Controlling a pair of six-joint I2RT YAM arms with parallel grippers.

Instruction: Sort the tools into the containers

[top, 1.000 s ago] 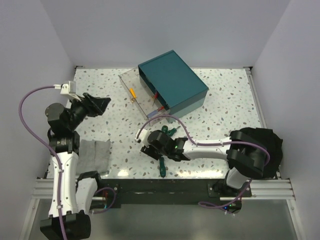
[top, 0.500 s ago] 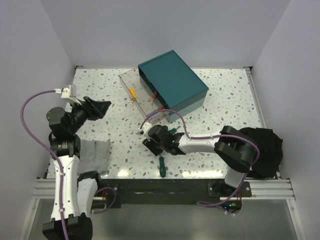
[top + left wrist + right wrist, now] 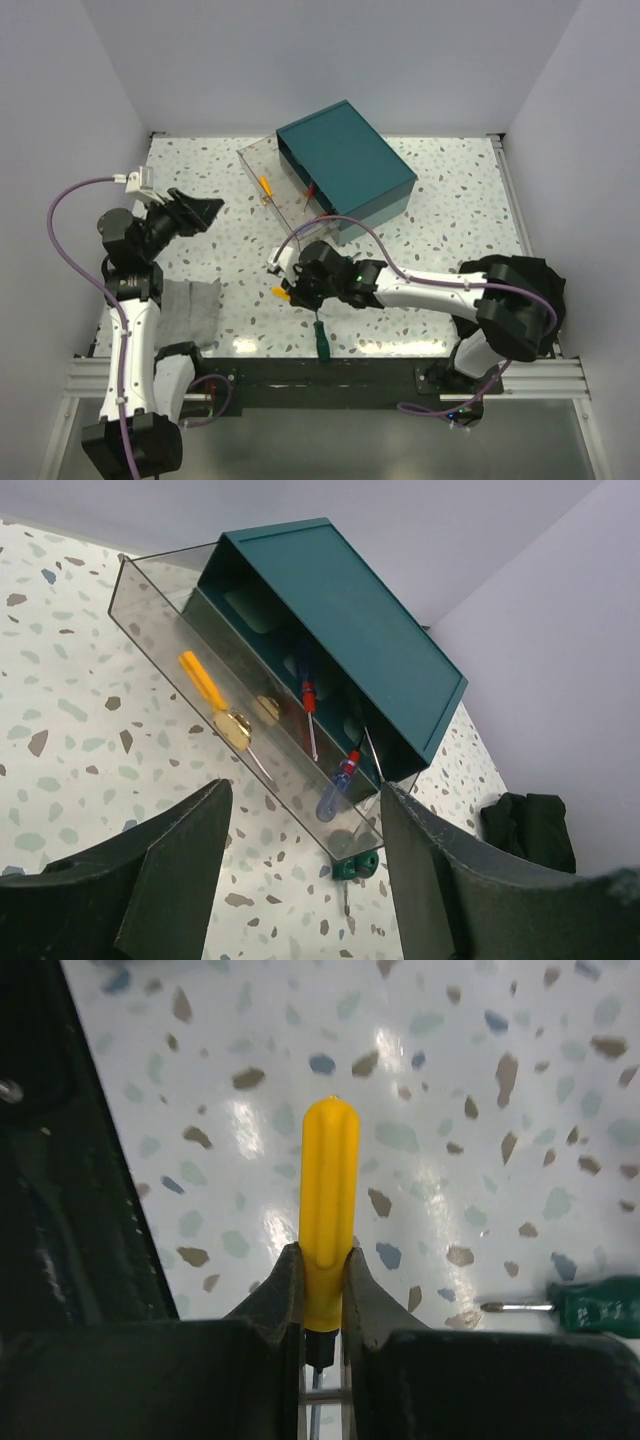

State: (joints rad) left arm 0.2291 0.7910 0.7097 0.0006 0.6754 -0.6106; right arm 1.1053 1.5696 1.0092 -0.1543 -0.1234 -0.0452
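Where the clear plastic drawer (image 3: 150,610) stands pulled out from the teal box (image 3: 345,160), three tools lie inside it: a yellow-handled screwdriver (image 3: 203,680), a red-handled screwdriver (image 3: 309,698) and a blue-and-red-handled screwdriver (image 3: 336,783). Brass knob (image 3: 235,730) on the drawer front. Green-handled tool (image 3: 355,865): on the speckled table (image 3: 450,190), just beside the drawer's near corner.

Right gripper (image 3: 322,1260): low over the table in front of the drawer, fingers clamped on a second yellow-handled screwdriver (image 3: 328,1180), handle pointing away from the wrist.

Green screwdriver (image 3: 321,338): loose on the table near the front edge, close to the right gripper.

Left gripper (image 3: 300,880): raised, fingers spread, nothing between them, facing the drawer.

Grey folded cloth (image 3: 190,310): by the left arm's base.
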